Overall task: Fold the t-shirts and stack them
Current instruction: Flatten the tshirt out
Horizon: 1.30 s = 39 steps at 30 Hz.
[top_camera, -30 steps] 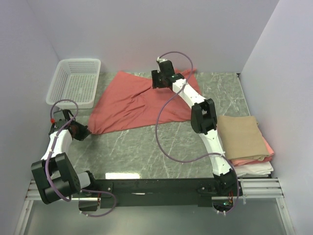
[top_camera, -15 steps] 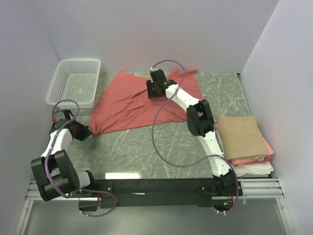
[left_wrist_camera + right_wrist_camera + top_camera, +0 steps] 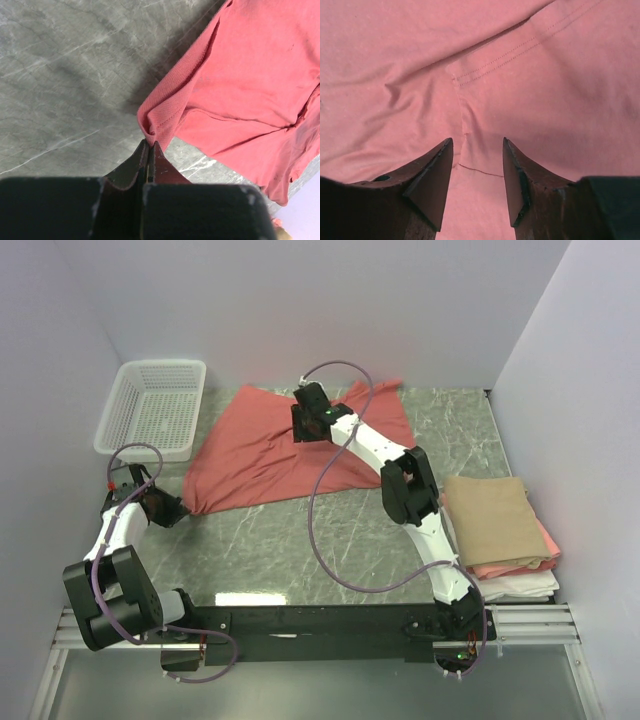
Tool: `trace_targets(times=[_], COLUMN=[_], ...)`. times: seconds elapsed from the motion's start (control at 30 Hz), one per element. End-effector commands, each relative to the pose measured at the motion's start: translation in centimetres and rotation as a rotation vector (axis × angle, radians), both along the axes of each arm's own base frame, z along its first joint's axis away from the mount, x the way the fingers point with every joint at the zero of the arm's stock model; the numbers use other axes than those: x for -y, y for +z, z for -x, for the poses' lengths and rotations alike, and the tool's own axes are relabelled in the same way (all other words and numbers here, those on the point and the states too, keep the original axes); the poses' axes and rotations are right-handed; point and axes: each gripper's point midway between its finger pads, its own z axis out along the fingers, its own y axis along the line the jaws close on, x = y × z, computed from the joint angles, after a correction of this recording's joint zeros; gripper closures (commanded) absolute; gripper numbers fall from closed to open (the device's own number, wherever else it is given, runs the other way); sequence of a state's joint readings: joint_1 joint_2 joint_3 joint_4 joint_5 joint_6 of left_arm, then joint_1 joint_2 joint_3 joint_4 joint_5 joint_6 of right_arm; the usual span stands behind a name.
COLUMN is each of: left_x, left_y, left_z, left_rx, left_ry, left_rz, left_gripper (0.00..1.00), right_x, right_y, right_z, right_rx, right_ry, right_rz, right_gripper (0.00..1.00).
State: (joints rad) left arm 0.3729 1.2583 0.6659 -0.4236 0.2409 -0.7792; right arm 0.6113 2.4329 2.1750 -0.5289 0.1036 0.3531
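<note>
The salmon-red t-shirt (image 3: pixel 265 450) lies spread and wrinkled on the marble table (image 3: pixel 300 540), toward the back. My left gripper (image 3: pixel 172 510) is at the shirt's near-left corner, shut on a fold of the hem (image 3: pixel 156 127), its fingertips (image 3: pixel 150 143) pressed together. My right gripper (image 3: pixel 306 426) hovers over the upper middle of the shirt. It is open, with a stitched sleeve seam (image 3: pixel 495 55) ahead and flat cloth between its fingers (image 3: pixel 477 145). Folded t-shirts are stacked at the right: tan (image 3: pixel 495 518) on top, pink (image 3: pixel 525 563) under it, white (image 3: pixel 525 586) lowest.
A white mesh basket (image 3: pixel 155 410) stands at the back left beside the shirt. Lilac walls close in the left, back and right sides. The arms' black base rail (image 3: pixel 320 622) runs along the near edge.
My right arm has moved a little left and toward the front, from the shirt's back middle edge to its upper middle, and its jaws have narrowed a little. The left arm and the held corner have not moved.
</note>
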Motion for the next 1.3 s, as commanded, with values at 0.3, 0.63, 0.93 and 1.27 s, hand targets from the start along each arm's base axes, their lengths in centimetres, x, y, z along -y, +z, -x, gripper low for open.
trace_targets(times=[0.3,0.63,0.93,1.27], left_x=[0.1,0.1,0.2,0.1], left_y=[0.8,0.8,0.7,0.7], left_z=[-0.9,-1.0,-1.1,-1.0], left_rx=[0.046,0.048,0.047,0.044], left_ry=[-0.028,-0.031,-0.031,-0.026], left_rz=[0.001,0.006,0.012,0.007], left_gripper=[0.99,0.99,0.99,0.99], right_x=[-1.6,-2.2,-1.7,-1.1], right_y=[1.6,-0.5,-2.1,-1.4], right_z=[0.6,1.4,1.5,1.4], right_rx=[0.019,-0.024,-0.040,-0.018], right_ry=[-0.027,-0.028,-0.055,-0.091], right_rz=[0.008,0.024,0.058,0.057], right_gripper=[0.50,0.53,0.57,0.79])
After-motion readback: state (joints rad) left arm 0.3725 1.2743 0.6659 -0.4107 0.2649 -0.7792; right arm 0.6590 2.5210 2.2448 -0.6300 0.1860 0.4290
